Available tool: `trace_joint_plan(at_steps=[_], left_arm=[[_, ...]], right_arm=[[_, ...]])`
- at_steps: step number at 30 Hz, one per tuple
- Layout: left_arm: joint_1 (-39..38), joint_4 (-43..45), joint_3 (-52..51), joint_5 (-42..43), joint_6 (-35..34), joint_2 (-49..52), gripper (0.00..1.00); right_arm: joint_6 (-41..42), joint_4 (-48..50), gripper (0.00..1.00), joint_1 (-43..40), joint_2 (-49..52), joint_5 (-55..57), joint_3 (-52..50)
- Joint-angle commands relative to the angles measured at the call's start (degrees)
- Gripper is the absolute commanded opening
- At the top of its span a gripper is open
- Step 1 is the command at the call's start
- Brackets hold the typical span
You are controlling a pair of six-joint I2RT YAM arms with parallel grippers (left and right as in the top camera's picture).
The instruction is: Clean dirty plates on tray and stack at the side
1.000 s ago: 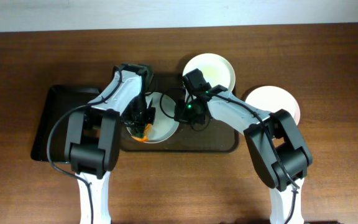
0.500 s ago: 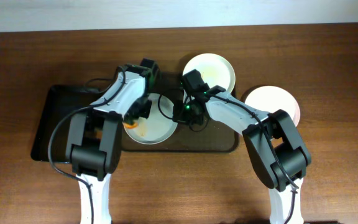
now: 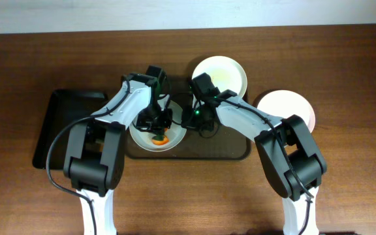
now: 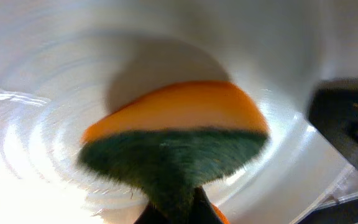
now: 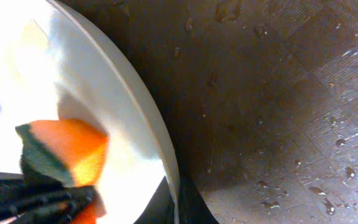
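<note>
**Left gripper scrubs with the sponge while the right pins the plate's rim**

Your left gripper (image 3: 156, 129) is clamped on a sponge (image 3: 159, 138) and presses it into the scrubbed plate (image 3: 142, 134), which lies on the left half of the tray (image 3: 230, 149). In the left wrist view the sponge (image 4: 174, 138) bends against the plate (image 4: 36, 93). Your right gripper (image 3: 193, 117) is at that plate's right edge. The right wrist view shows its dark fingers (image 5: 194, 208) closed narrowly on the rim.

Around you, a second plate (image 3: 222, 76) sits at the tray's far edge, just beyond the right wrist. A third plate (image 3: 286, 108) rests on the table (image 3: 344, 189) to the right, apart from the tray. A black tray (image 3: 57, 124) lies to the left, partly under your left arm. The two wrists crowd the same plate from opposite sides.

The sponge is orange foam with a fuzzy dark green scouring layer. The scrubbed plate (image 5: 73, 81) is glossy white, round and shallow, with faint concentric rings. The tray (image 5: 278, 124) is dark brown, finely ribbed and beaded with water drops. The table is wood-grained brown.

Compared with half a second ago, the sponge has moved from the plate's left edge to its lower middle. The left wrist has swung right with it. The right arm has held its place.
</note>
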Motion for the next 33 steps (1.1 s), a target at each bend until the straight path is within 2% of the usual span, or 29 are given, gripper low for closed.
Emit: trace_joint_plan(at_steps=[1, 2, 4, 8, 10, 12, 15, 18, 20, 23, 27, 29, 31, 32, 33], left_arm=[[1.3, -1.4, -9.4, -24.6, -19.9, 10.6, 0.00], [1.3, -3.7, -9.4, -28.2, -27.3, 10.6, 0.00], [1.3, -3.1, -9.4, -32.3, -34.1, 10.6, 0.00], [1.3, 9.7, -9.4, -38.6, -34.0, 10.6, 0.00], [1.2, 16.1, -9.4, -37.4, -25.0, 10.6, 0.00], [1.1, 22.0, -9.3, -33.6, -8.8, 10.6, 0.00], [1.2, 23.7, -8.5, -22.0, 7.6, 10.6, 0.00], [1.2, 22.1, -6.3, -13.6, 14.5, 10.6, 0.00], [1.2, 17.6, -1.0, -8.1, 17.7, 10.6, 0.00], [1.2, 13.7, 5.0, -6.2, 17.6, 10.6, 0.00], [3.7, 2.5, 21.2, -5.1, 7.8, 10.6, 0.00], [6.1, -5.0, 32.0, -4.8, 0.1, 10.6, 0.00], [8.5, -11.6, 43.0, -1.6, -1.0, 10.6, 0.00], [9.6, -15.0, 49.0, -0.8, -1.0, 10.6, 0.00], [10.1, -17.5, 53.3, -0.8, -1.0, 10.6, 0.00]], right_arm=[[-0.1, -0.9, 0.04, -0.2, 1.8, 2.9, -0.4], [-0.1, -0.8, 0.04, -0.2, 1.8, 2.9, -0.4], [-0.1, -0.8, 0.04, -0.2, 1.8, 2.9, -0.4], [-0.1, -0.9, 0.04, -0.2, 1.8, 2.9, -0.4], [-0.1, -0.8, 0.04, -0.2, 1.8, 2.9, -0.4], [-0.1, -0.8, 0.04, -0.2, 1.8, 2.9, -0.4], [-0.1, -0.8, 0.04, -0.2, 1.8, 3.1, -0.4], [-0.1, -0.9, 0.04, -0.2, 1.8, 3.1, -0.4], [-0.1, -0.9, 0.04, -0.2, 1.8, 3.1, -0.4], [-0.1, -1.0, 0.04, -0.2, 1.8, 3.1, -0.4], [-0.6, -1.7, 0.04, -0.2, 1.8, 2.8, -0.4], [-0.8, -1.7, 0.04, -1.3, 1.8, -0.3, -0.4], [-3.9, -0.3, 0.04, -2.9, 1.8, -3.4, -0.4], [-6.1, 0.9, 0.12, -3.6, 1.8, -4.7, -0.4], [-9.3, 2.0, 0.31, -3.9, 1.8, -4.7, -0.4]])
